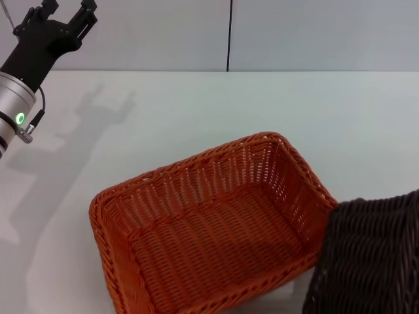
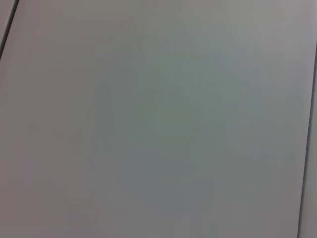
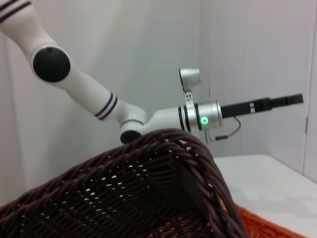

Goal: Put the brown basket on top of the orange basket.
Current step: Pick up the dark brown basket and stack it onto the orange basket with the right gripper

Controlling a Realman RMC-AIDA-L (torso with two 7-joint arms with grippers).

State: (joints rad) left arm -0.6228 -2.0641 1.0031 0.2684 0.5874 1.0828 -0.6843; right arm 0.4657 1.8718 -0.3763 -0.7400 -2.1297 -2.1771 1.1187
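The orange basket (image 1: 209, 229) stands upright on the white table, in the middle of the head view. The brown basket (image 1: 370, 258) is at the lower right of that view, tilted, with its near corner over the orange basket's right end. It fills the lower part of the right wrist view (image 3: 129, 193), with a strip of the orange basket (image 3: 262, 225) showing under it. My right gripper shows in no view. My left gripper (image 1: 67, 8) is raised at the far left, away from both baskets, open and empty. It also shows side-on in the right wrist view (image 3: 277, 101).
The white table (image 1: 229, 111) runs back to a pale wall. The left arm (image 3: 99, 99) stretches across above the table's left side. The left wrist view shows only a plain grey surface.
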